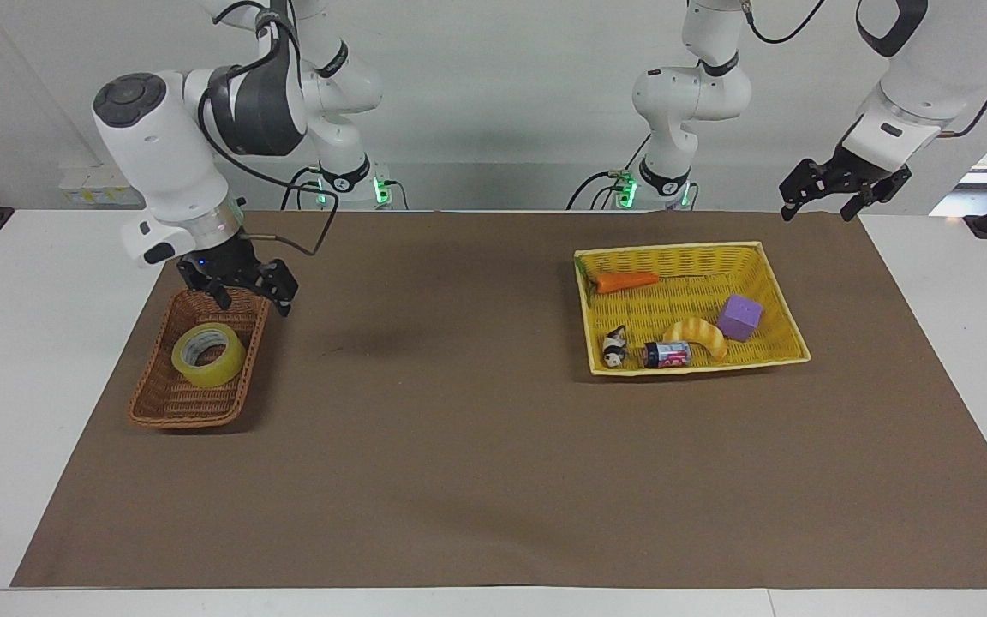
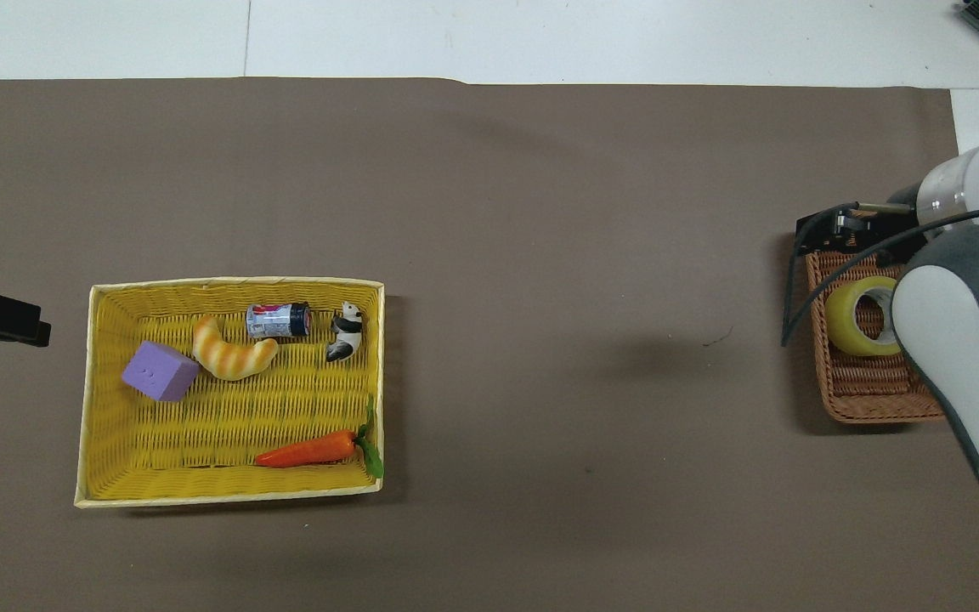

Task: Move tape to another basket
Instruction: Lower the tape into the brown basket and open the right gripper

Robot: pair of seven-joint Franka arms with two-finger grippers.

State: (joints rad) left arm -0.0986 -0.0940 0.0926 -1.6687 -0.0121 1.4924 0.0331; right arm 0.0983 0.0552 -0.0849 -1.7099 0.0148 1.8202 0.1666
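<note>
A yellow translucent tape [image 1: 208,355] roll lies tilted, core showing, inside the narrow brown wicker basket [image 1: 161,405] near the surface's edge at the right arm's end.

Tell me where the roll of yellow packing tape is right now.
The yellow packing tape roll lies in the small brown wicker basket at the right arm's end of the table; the right gripper hangs over that basket's edge farthest from the robots.

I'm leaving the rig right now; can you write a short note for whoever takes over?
Right end effector: open, holding nothing, over the end of the small brown wicker basket farthest from the robots.
Left end effector: open, waiting over the table edge at its own end.
Yellow translucent tape roll: lying in the brown basket.
Done: tape sits in the brown basket, released.
Left: nothing apparent except parking the right arm.
</note>
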